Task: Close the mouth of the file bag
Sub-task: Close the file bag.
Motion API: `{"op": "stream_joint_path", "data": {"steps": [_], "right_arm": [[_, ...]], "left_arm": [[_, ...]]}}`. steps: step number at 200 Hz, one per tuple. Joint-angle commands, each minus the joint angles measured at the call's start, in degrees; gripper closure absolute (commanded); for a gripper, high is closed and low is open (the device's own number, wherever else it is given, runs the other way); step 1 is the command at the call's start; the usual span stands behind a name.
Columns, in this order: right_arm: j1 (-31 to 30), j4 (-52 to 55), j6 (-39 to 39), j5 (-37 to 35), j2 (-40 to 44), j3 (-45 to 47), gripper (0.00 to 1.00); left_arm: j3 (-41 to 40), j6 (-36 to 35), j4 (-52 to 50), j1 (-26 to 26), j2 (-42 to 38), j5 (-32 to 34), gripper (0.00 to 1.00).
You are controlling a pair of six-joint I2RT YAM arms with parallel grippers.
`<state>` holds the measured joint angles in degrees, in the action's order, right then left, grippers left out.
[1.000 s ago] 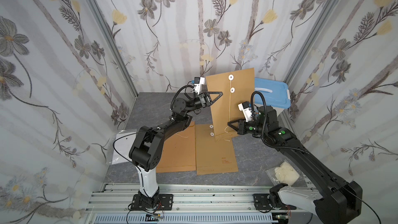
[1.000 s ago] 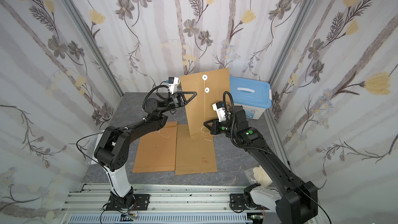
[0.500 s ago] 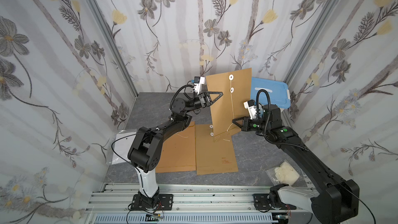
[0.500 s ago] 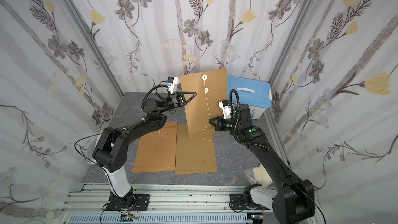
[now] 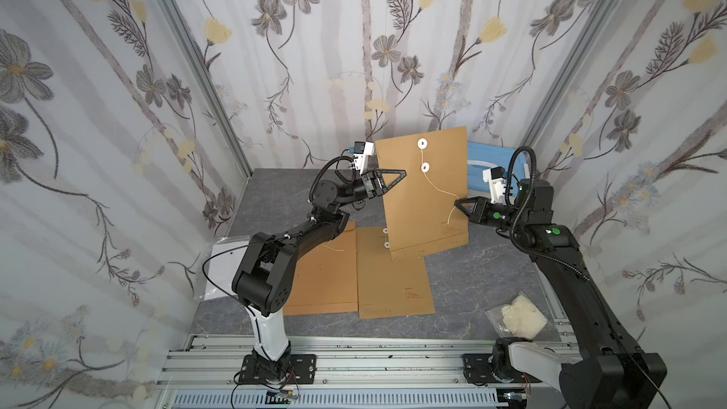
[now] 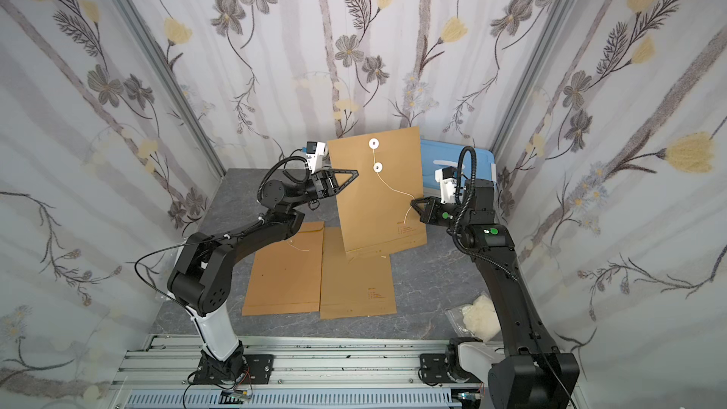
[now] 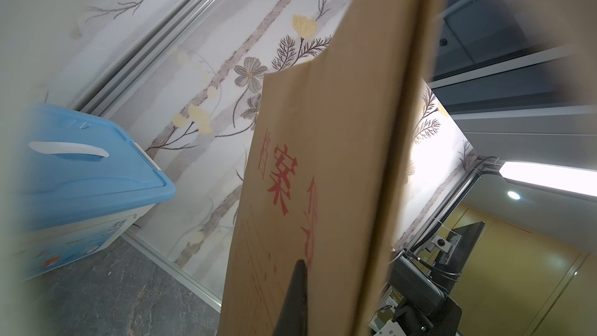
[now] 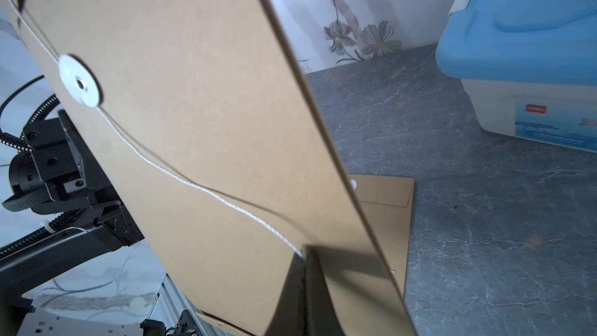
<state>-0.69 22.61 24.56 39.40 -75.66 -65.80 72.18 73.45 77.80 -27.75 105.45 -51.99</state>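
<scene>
We see the file bag (image 5: 423, 198) standing upright above the middle of the table (image 5: 480, 289), its back with the two white discs facing the top views. The left gripper (image 5: 405, 172) is closed on the bag's left edge, level with the lower disc (image 5: 425, 168), and holds the bag up. The upper disc (image 5: 422, 144) sits near the top edge.

A thin white string (image 5: 437, 192) runs from the upper disc down to the lower one, then sags across the brown face toward the bag's right edge. There the right gripper (image 5: 457, 203) pinches the string between closed tips, its loose tail hanging below them. In the right wrist view the string runs right to those tips.

The bag's lower edge hangs over the far end of another brown bag (image 5: 393, 289) lying flat on the table. We cannot tell whether the two touch. A third bag (image 5: 326, 277) lies flat just beside that one, on the left arm's side.

A box with a blue lid (image 5: 491, 155) stands at the back, behind the right arm. A clear packet of white stuff (image 5: 519, 316) lies near the front, by that arm's base.
</scene>
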Motion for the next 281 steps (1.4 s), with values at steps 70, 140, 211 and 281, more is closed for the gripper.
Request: {"op": "stream_joint_path", "data": {"steps": [70, 140, 211, 281], "right_arm": [[5.55, 7.69, -4.48, 1.84, -3.14, -11.55, 1.00], [6.27, 11.07, -5.96, -0.49, -7.16, -20.02, 1.00], [6.40, 16.94, -8.04, -1.28, -11.44, -30.88, 1.00], [6.14, 18.99, -8.21, -1.68, -12.25, -35.03, 1.00]], "left_arm": [[-2.51, 0.14, 2.97, -0.03, -0.26, -3.02, 1.00], [-3.45, 0.15, 2.97, -0.20, 0.05, -4.70, 1.00], [-3.11, -2.74, -2.22, -0.88, -0.11, -6.71, 1.00], [-2.13, -5.54, -6.31, -2.75, 0.90, -7.55, 1.00]]}}
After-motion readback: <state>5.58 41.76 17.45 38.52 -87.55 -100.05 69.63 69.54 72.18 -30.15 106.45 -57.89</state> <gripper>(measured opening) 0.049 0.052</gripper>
